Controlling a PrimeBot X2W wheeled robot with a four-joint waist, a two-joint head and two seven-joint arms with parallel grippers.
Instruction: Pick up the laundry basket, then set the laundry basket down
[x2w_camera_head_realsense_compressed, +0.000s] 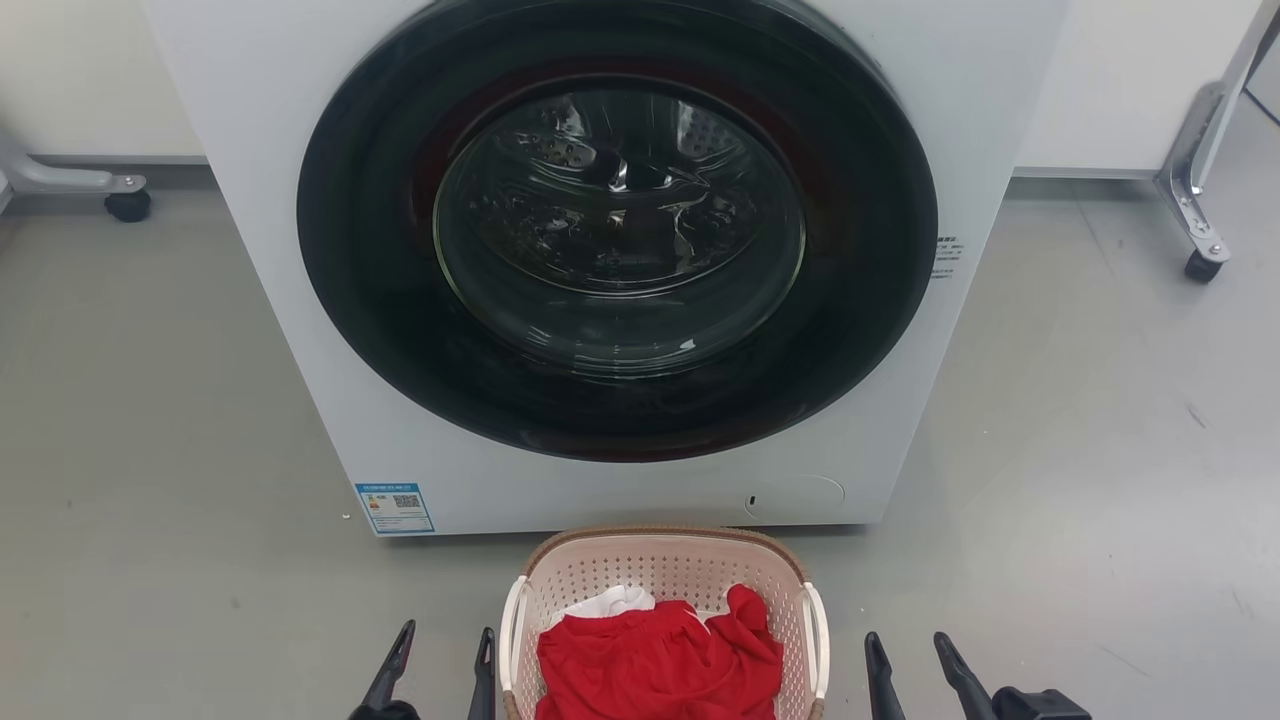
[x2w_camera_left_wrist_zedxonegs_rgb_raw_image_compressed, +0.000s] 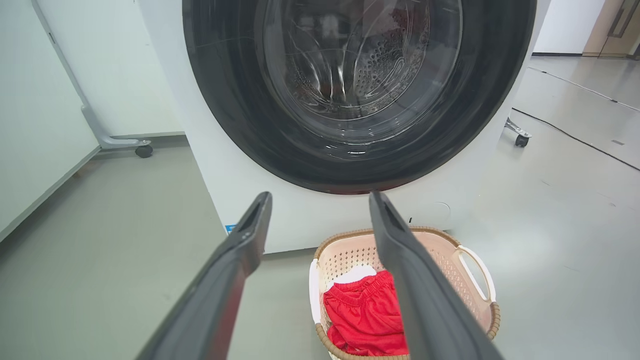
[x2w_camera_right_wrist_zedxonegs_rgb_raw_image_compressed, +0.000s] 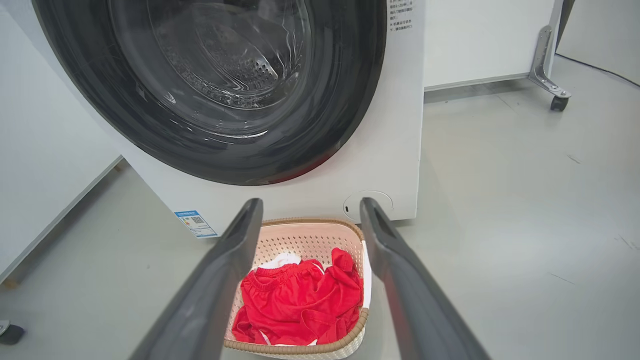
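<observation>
Looking down from the head camera, I see both grippers at the near edge with the laundry basket (x2w_camera_head_realsense_compressed: 664, 533) standing on the grey floor (x2w_camera_head_realsense_compressed: 150, 400) between them. The left gripper (x2w_camera_head_realsense_compressed: 446, 630) has its jaws spread and holds nothing; its inner finger is just beside the basket's white left handle (x2w_camera_head_realsense_compressed: 511, 625), though I cannot tell whether they touch. The right gripper (x2w_camera_head_realsense_compressed: 907, 637) is likewise spread and empty, a little apart from the right handle (x2w_camera_head_realsense_compressed: 818, 630). In both wrist views the fingers stand wide with the basket showing past them.

Inside the basket lies a crumpled red garment (x2w_camera_head_realsense_compressed: 660, 660), with a bit of white cloth (x2w_camera_head_realsense_compressed: 612, 600) at its far left side.

Just beyond the basket's far rim is the white washing machine (x2w_camera_head_realsense_compressed: 250, 200), its big round dark door (x2w_camera_head_realsense_compressed: 350, 300) with glass centre facing me. A blue label (x2w_camera_head_realsense_compressed: 394, 508) sits at its lower left corner. Farther back, castered metal legs stand at the left (x2w_camera_head_realsense_compressed: 128, 205) and right (x2w_camera_head_realsense_compressed: 1200, 262), against a pale wall (x2w_camera_head_realsense_compressed: 80, 70).
</observation>
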